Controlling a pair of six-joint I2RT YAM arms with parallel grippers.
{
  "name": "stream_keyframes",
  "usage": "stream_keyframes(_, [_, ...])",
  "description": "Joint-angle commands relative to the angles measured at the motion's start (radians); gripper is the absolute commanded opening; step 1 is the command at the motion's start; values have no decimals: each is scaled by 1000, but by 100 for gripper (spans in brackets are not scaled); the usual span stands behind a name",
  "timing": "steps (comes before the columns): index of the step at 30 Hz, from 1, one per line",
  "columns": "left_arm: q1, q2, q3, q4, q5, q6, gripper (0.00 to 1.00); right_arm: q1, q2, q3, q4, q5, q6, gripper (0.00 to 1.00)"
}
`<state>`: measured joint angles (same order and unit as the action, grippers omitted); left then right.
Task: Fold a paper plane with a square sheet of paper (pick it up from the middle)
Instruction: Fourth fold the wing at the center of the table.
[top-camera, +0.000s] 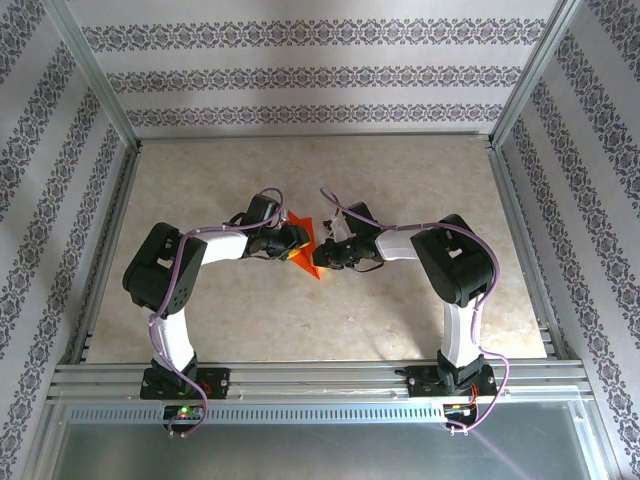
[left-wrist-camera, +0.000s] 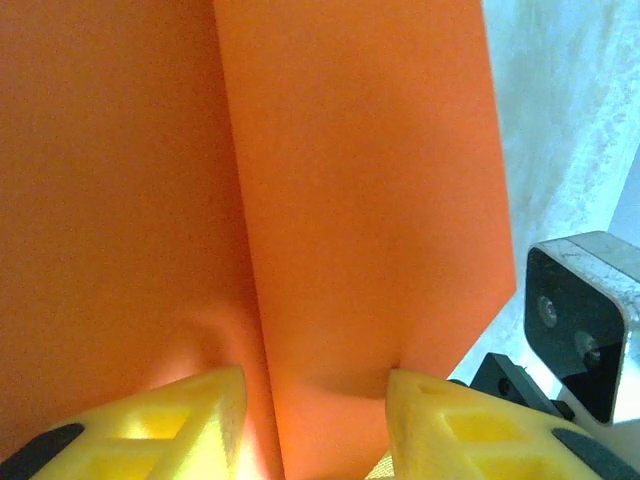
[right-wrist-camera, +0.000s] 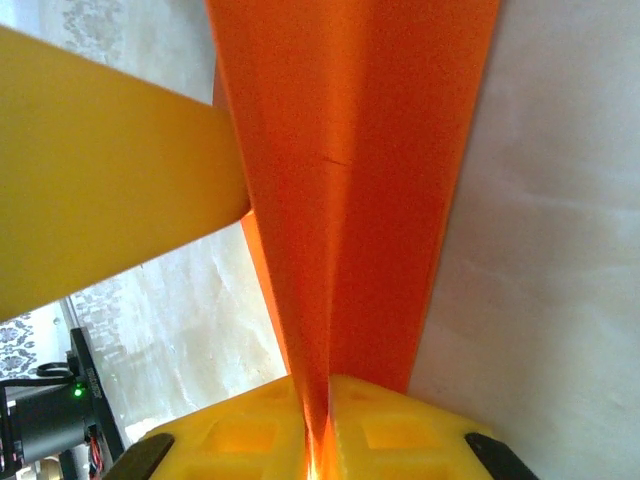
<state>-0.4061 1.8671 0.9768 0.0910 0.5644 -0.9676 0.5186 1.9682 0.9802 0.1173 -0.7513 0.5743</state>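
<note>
The orange-red sheet of paper (top-camera: 306, 252) is folded into a narrow pointed paper plane shape and rests on the table between both arms. In the right wrist view its central ridge (right-wrist-camera: 330, 250) runs straight down into my right gripper (right-wrist-camera: 325, 388), whose yellow jaws are shut on it. My left gripper (left-wrist-camera: 315, 378) faces the flat side of the paper (left-wrist-camera: 350, 200). Its jaws stand apart, and both fingertips (left-wrist-camera: 400, 385) touch the sheet, denting it slightly. From above, the left gripper (top-camera: 293, 243) and right gripper (top-camera: 323, 250) meet at the paper.
The beige table (top-camera: 400, 180) lies open behind and in front of the arms, framed by aluminium rails (top-camera: 320, 378) and patterned walls. The right arm's wrist camera (left-wrist-camera: 580, 320) sits close beside the paper. A left yellow finger (right-wrist-camera: 100, 170) crosses the right wrist view.
</note>
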Motion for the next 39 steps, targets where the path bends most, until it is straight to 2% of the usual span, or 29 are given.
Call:
stream_keyframes(1, [-12,27,34,-69,-31,24,40,-3,45,17,-4,31,-8,16])
stream_keyframes(11, [-12,68,70,-214,-94,13,36,-6,14,6,-13,42,-29,25])
stream_keyframes(17, [-12,98,91,-284,-119,-3,36,-4,-14,-7,-24,62,-65,27])
stream_keyframes(29, [-11,133,109,-347,-135,-19,36,15,-55,-25,-47,155,-108,24])
stream_keyframes(39, [-12,138,108,-346,-134,-22,35,23,-59,-29,-36,158,-117,18])
